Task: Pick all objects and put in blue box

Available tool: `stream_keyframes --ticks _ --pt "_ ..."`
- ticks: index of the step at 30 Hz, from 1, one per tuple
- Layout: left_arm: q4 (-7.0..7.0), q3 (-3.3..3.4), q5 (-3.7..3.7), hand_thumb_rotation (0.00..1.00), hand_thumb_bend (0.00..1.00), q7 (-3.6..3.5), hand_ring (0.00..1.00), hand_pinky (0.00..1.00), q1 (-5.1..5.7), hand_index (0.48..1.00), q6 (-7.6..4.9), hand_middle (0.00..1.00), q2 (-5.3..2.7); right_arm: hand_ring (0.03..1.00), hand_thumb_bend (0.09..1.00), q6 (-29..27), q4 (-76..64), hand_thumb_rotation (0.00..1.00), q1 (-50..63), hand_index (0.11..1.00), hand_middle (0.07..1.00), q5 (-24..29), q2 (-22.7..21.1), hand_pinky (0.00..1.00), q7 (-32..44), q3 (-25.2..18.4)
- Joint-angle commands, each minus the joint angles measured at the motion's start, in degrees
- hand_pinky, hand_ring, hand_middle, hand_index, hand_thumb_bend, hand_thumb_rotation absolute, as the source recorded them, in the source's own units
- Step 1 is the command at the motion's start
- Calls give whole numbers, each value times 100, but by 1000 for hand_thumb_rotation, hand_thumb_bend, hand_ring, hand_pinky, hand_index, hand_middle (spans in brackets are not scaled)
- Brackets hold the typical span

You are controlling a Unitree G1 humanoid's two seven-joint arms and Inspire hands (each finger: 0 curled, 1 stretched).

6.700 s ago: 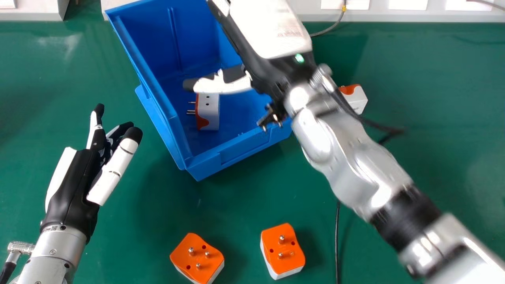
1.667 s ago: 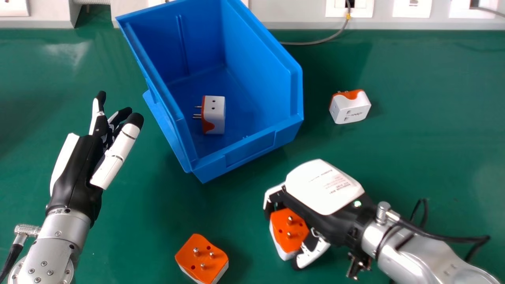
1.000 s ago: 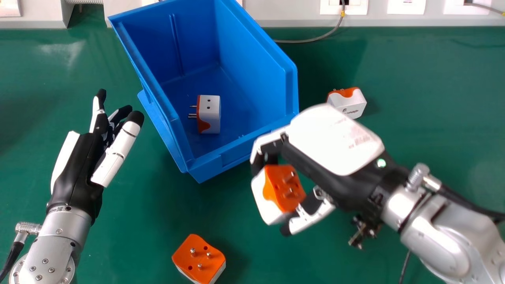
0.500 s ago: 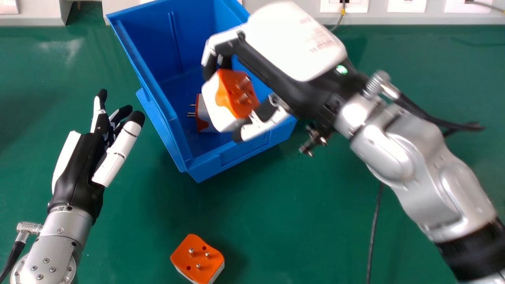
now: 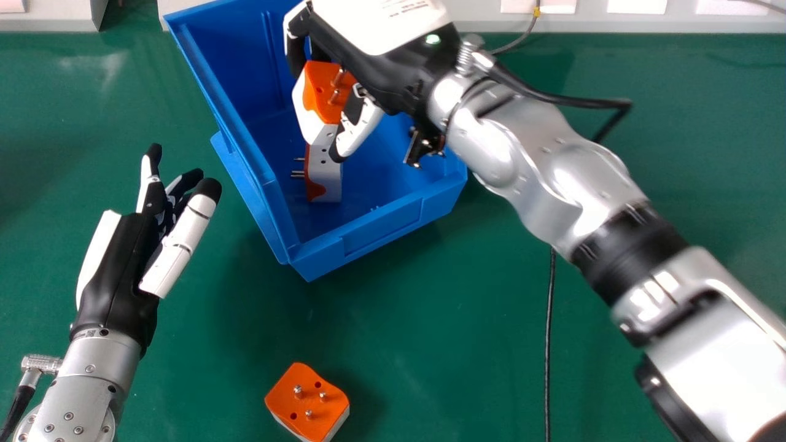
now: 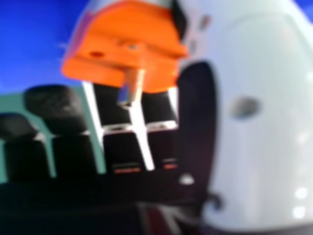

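One adapter (image 5: pixel 320 92) is hanging clamped in the right hand (image 5: pixel 384 70), upper centre, needing low release beside the boxed plug (image 5: pixel 328 175).

So the blue storage bin (image 5: pixel 381 227) looks like smooth, slightly glossy plastic, and the plug adapter (image 5: pixel 306 399) is smoothish orange and white plastic with shiny metal pins. Forearm's (image 5: pixel 540 166) polished silver, pretty reflective, over a smooth green tabletop (image 5: pixel 430 344).

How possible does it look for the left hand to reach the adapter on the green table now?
Probably yes. The left hand is open, and only bare table lies between it and the orange-and-white adapter, though I cannot judge its full reach.
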Motion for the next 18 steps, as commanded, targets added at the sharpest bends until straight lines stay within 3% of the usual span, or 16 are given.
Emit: stream_keyframes --ticks 1,10,14,18 --pt "-177 7 -11 816 532 26 919 889 48 965 -51 933 23 166 496 24 436 143 -579 474 257 57 189 111 -223 60" --pt "-330 -25 34 818 534 95 915 887 129 961 -6 933 1 138 503 128 1555 133 -1048 482 220 110 661 96 -404 263" --pt "-373 -42 48 817 534 121 914 886 144 960 9 932 -37 116 508 150 1767 125 -1127 485 196 25 718 75 -464 460" --pt "-513 -71 64 817 536 155 913 884 186 959 64 931 -88 97 511 184 1915 121 -1150 487 173 -74 742 57 -547 693"
